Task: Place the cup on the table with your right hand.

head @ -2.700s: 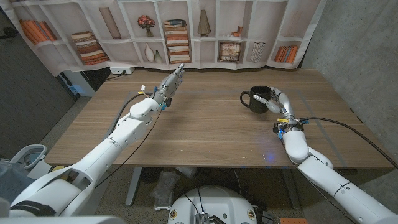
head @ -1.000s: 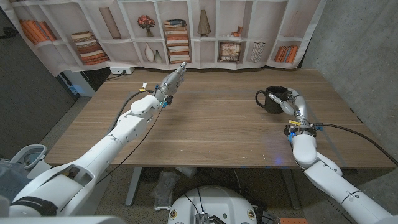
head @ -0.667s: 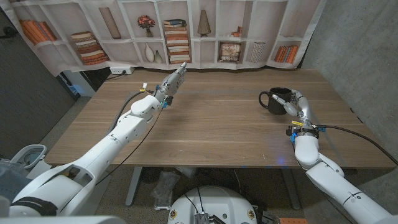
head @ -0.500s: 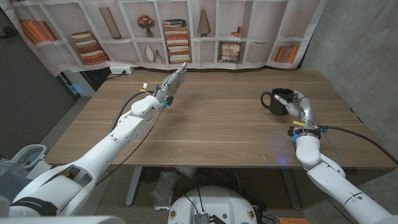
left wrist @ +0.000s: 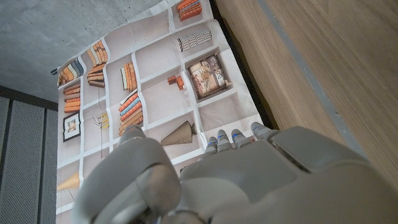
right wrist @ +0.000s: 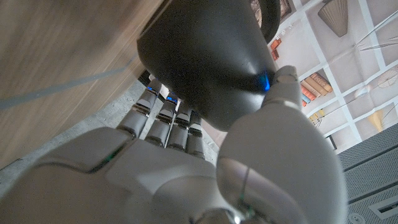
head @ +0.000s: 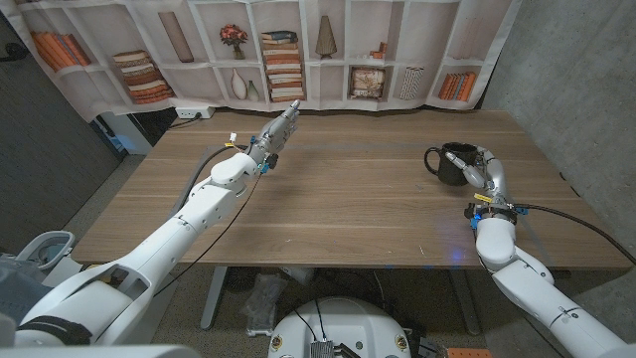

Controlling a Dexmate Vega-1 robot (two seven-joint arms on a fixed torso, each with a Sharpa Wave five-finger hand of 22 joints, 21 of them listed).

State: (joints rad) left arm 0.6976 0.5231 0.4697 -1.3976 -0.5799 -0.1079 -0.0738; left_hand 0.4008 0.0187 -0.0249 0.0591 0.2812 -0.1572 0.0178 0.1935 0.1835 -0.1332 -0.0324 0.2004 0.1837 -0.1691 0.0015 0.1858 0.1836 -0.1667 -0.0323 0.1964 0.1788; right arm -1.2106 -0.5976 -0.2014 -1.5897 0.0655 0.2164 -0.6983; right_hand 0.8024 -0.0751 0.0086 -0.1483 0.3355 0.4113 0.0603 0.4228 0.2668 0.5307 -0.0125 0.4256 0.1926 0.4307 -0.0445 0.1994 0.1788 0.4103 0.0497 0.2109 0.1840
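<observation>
Gripping the black cup (head: 453,165), right hand (head: 485,171).

cup (head: 454,165): we see it black, glossy (a small blue glint on it in the right wrist view)
right hand (head: 484,171): we see pale grey
left hand (head: 278,129): pale grey too
table (head: 338,199): brown wood grain
backdrop (head: 298,50): white printed shelves, orange books

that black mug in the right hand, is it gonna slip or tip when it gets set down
The black mug looks rigid and smooth, probably ceramic, so it could slide in the right hand, whose fingers wrap its rounded side rather than the handle. It looks squat with a wide body, so once down on the table it should stand steady. A hard drop might chip it.
</observation>
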